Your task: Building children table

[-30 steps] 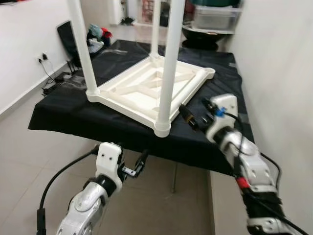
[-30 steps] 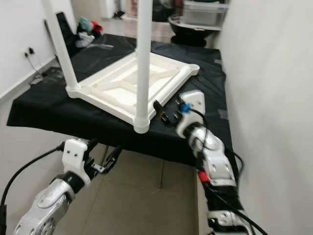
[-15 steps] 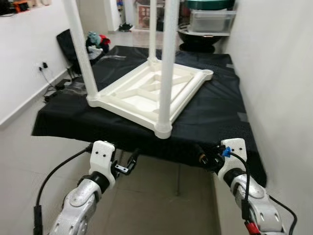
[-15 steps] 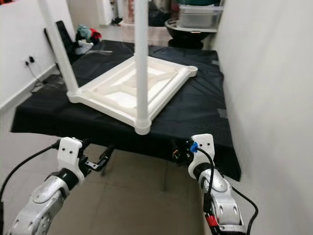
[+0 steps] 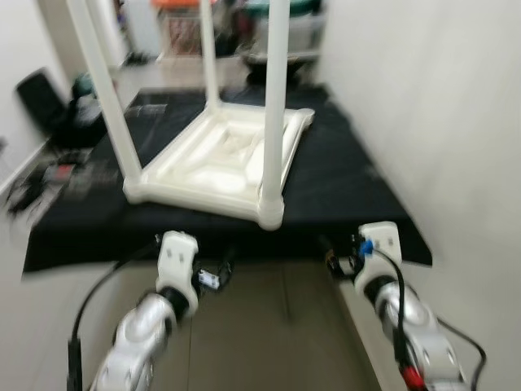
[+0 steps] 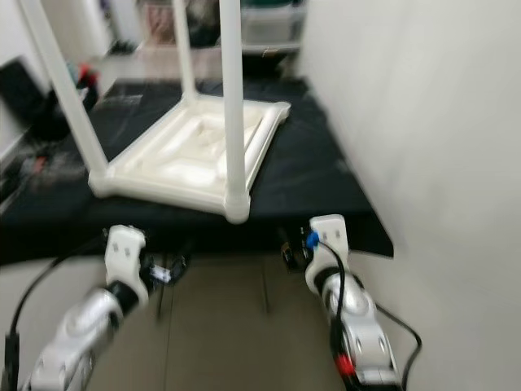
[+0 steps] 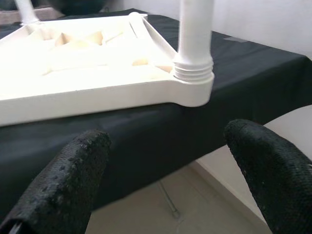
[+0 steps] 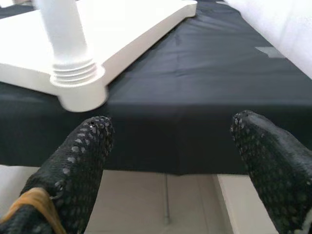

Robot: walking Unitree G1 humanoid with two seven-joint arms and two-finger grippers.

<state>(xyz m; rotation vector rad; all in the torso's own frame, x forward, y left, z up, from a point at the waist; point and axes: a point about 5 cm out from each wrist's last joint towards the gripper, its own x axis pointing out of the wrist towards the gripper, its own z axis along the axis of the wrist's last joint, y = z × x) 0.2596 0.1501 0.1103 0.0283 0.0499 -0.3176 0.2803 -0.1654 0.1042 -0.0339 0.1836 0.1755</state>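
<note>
Head views blurred. Left gripper low in front of the near edge of the black-covered work surface, a little above its top, fingers spread apart, nothing between them; in the left wrist view both black fingers flank empty air, pointing at the cloth edge. Right gripper at about the same height near the front right corner of the cloth, fingers released and wide, holding nothing; right wrist view shows the pads apart with the black cloth past them.

White children's table lies upside down on the black cloth, tabletop face down, ribbed underside up. Legs stand upright from the corners: near leg screwed into the front corner socket, threaded collar visible at its base; left leg at the left corner; another leg at the far corner.

White wall runs along the right side. Tiled floor under the grippers. Storage boxes and clutter beyond the far end, too blurred to identify.
</note>
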